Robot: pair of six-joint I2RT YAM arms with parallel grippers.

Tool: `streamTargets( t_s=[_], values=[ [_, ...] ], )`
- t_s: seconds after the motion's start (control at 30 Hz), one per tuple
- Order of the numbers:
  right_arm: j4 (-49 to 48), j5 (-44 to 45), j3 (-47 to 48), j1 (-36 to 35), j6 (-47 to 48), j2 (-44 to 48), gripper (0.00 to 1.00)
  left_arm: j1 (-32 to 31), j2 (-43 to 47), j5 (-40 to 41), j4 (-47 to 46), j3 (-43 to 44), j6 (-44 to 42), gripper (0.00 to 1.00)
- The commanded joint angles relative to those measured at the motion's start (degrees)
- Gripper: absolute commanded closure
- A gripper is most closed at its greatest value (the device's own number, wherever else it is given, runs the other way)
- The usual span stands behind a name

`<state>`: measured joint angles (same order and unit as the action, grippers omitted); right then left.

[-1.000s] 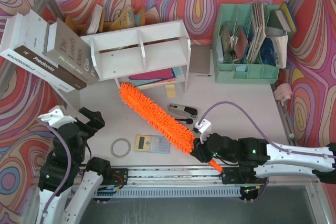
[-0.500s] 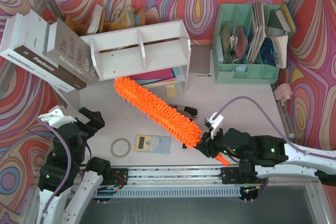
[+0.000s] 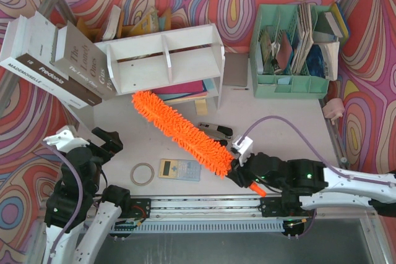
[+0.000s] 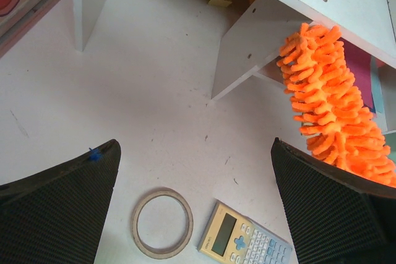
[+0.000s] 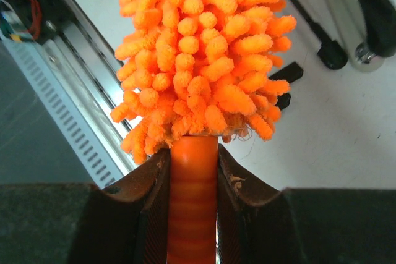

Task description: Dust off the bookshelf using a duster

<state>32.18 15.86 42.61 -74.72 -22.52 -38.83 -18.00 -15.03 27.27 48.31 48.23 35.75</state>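
The duster (image 3: 179, 134) slants over the tabletop (image 3: 114, 125), its fluffy tip at ten o'clock just in front of the bookshelf (image 3: 164, 60) and its handle at four o'clock clenched between the right fingers (image 5: 145, 202). At eight o'clock, the left fingers (image 4: 55, 214) hang spread wide, grasping nothing.

White table (image 3: 117, 129): bookshelf (image 3: 164, 57), calculator (image 3: 179, 169), stapler (image 3: 216, 130)

A roll of tape (image 3: 143, 174) lies on the white table (image 3: 124, 134) just beside a calculator (image 3: 179, 169), with a stapler (image 3: 216, 131) farther right. A mint-green file organizer (image 3: 291, 86) stuffed with papers stands back right. Large books (image 3: 62, 60) lean back left.
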Motion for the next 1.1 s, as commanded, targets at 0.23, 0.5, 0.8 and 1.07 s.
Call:
streamTargets(
  t_s=[0.23,0.5,0.8,1.07],
  values=[
    [-5.4,-0.5,-3.6,-0.5,-3.2,-3.2,1.0,0.3,1.0,0.3,-0.3,-0.8,0.4,0.02],
    [-3.4,-1.3,2.1,-0.4,1.0,1.4,1.0,0.4,1.8,0.6,-0.2,-0.9,0.5,0.02],
    [-6.1,-1.0,-0.4,-0.4,0.6,0.4,1.0,0.4,1.8,0.8,-0.2,-0.9,0.4,0.01],
    [-8.1,2.5,-6.6,-0.4,-5.8,-7.0,1.0,0.4,1.4,0.5,-0.2,-0.9,0.4,0.02]
  ],
)
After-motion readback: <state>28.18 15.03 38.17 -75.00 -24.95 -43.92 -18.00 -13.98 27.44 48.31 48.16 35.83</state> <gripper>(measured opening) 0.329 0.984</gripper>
